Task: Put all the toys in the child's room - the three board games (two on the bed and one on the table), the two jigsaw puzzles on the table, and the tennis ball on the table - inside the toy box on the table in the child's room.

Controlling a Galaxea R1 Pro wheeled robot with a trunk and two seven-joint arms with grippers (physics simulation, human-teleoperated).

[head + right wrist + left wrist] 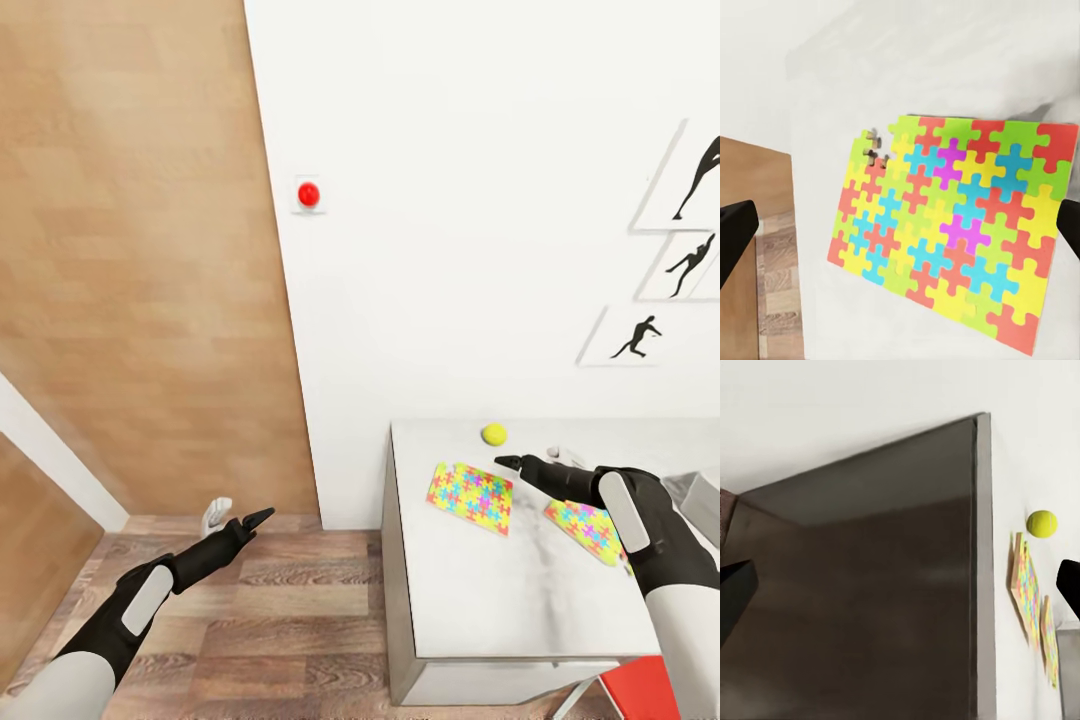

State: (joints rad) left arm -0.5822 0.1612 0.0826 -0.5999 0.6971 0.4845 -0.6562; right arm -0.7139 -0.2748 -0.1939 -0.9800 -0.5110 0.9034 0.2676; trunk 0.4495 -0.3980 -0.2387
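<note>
Above the pale grey counter (500, 590), right claw (530, 462): black, fingers spread apart and holding nothing, hanging over the nearer multicoloured jigsaw sheet (949, 232). Same sheet, in yellow, pink, blue and green interlocking pieces, lying flat near the counter's end edge (470, 496); one corner with a small gap in the pieces. Second jigsaw sheet (587, 528) just beside, partly hidden under the right forearm. Small yellow-green tennis ball (494, 434) resting farther back, near the white wall, apart from both sheets. Corner of the light grey toy box (700, 495) at the head view's right edge.

Left claw (238, 520): black and white, released and empty, held low over the wooden floor, well clear of the counter.

Handling, judged: sheet thick-edged, light, stiff, unlikely to sag if pinched at one corner; some edge to catch while flat. Best purchase probably at the edge nearest the counter's rim. Ball light, prone to rolling.
</note>
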